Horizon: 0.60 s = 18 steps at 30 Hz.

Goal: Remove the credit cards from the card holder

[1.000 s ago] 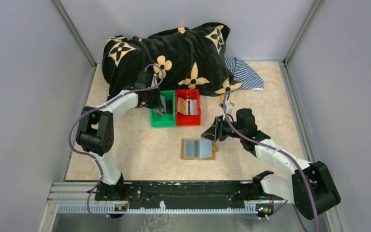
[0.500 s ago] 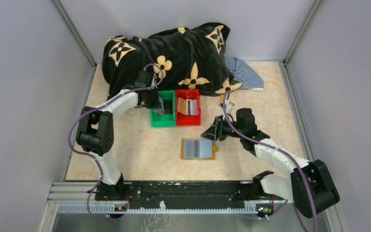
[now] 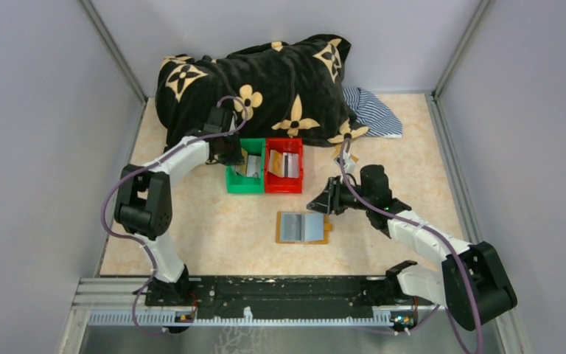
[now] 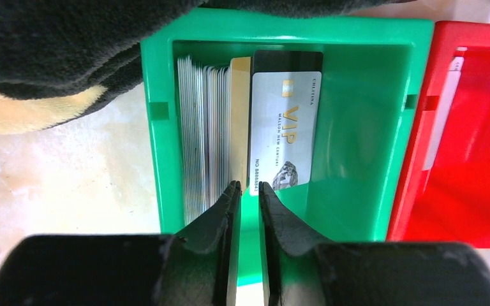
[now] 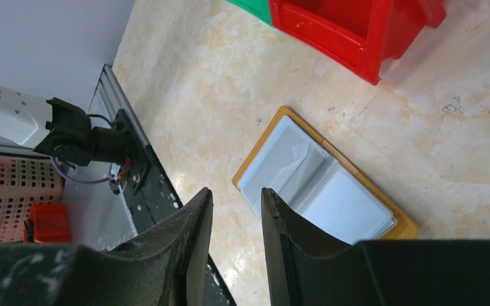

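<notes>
Well, on the marbled table (image 3: 214, 228), walled on three sides, your card holder (image 3: 304, 227) lay open and flat, long axis nine-to-three, just at seven o'clock of the right gripper (image 5: 235, 192), the nearer one, its jaws spread and empty. At the holder's eleven o'clock, the left gripper (image 4: 245, 191), barely parted, hung over the green bin (image 4: 159, 115), where credit cards (image 4: 281, 131) stood on edge.

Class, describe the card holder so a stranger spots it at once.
Find the black flowered blanket at the far end; a green bin and a red bin sit before it. Just nearer than the red bin lies the card holder: flat, open, tan-edged, grey inside, not bright plastic.
</notes>
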Each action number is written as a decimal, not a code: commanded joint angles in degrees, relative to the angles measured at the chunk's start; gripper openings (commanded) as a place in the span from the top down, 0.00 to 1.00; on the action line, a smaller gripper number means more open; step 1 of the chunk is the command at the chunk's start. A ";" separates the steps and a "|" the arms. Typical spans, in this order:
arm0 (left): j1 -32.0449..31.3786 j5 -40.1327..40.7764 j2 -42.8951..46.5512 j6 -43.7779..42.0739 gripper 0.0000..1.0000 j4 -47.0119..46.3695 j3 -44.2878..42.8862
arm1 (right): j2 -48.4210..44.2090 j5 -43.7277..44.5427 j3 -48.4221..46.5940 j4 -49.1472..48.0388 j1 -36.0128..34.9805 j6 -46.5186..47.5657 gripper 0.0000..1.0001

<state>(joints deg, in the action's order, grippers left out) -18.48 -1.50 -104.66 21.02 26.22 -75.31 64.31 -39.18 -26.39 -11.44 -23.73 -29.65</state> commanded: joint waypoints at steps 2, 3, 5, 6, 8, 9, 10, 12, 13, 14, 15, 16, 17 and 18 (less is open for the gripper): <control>0.37 -1.87 8.48 0.84 0.77 -3.12 1.42 | -0.20 -1.04 -1.67 -3.17 0.82 0.36 0.66; 0.37 -3.43 10.55 0.69 0.71 -5.29 2.42 | -0.13 -0.99 -1.65 -3.15 0.86 0.46 0.66; 0.38 -7.22 15.35 0.65 0.55 -10.43 5.00 | -0.04 -0.90 -1.67 -3.06 0.85 0.41 0.66; 0.42 -8.61 17.63 1.18 0.48 -12.68 6.09 | 0.01 -0.86 -1.74 -3.06 0.87 0.46 0.65; 0.38 -10.23 21.93 2.46 0.29 -16.57 8.29 | -0.06 -0.69 -1.93 -2.83 0.87 0.55 0.66; 0.37 -10.75 24.00 3.47 0.21 -18.64 9.66 | -0.01 -0.55 -1.91 -2.72 0.87 0.63 0.66; 0.37 -11.57 25.85 4.00 0.11 -20.26 10.79 | -0.04 -0.47 -1.92 -2.59 0.87 0.74 0.66; 0.37 -13.76 28.81 4.47 0.01 -23.18 12.82 | -0.02 -0.31 -1.96 -2.45 0.87 0.88 0.66; 0.37 -14.26 30.02 4.86 0.01 -24.49 13.93 | -0.01 -0.29 -1.98 -2.38 0.87 0.83 0.66; 0.35 -14.39 31.11 5.17 0.01 -25.18 14.82 | -0.08 -0.27 -1.99 -2.17 0.87 0.82 0.66; 0.37 -14.71 31.91 5.28 0.01 -25.57 15.51 | -0.28 -0.28 -1.95 -2.06 0.87 0.89 0.66; 0.42 -15.12 32.47 5.43 0.01 -25.75 16.00 | -0.59 -0.24 -1.87 -1.95 0.87 0.92 0.66; 0.41 -15.37 33.03 5.72 0.01 -25.90 16.52 | -1.06 -0.16 -1.73 -1.80 0.87 0.92 0.66; 0.45 -15.90 33.60 5.86 0.01 -26.20 17.04 | -1.62 0.07 -1.34 -1.76 0.87 0.97 0.66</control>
<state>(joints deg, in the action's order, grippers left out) -18.48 -13.96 -72.51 25.30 3.97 -60.93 64.29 -39.09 -26.39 -11.25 -23.46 -29.58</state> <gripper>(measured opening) 0.991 0.345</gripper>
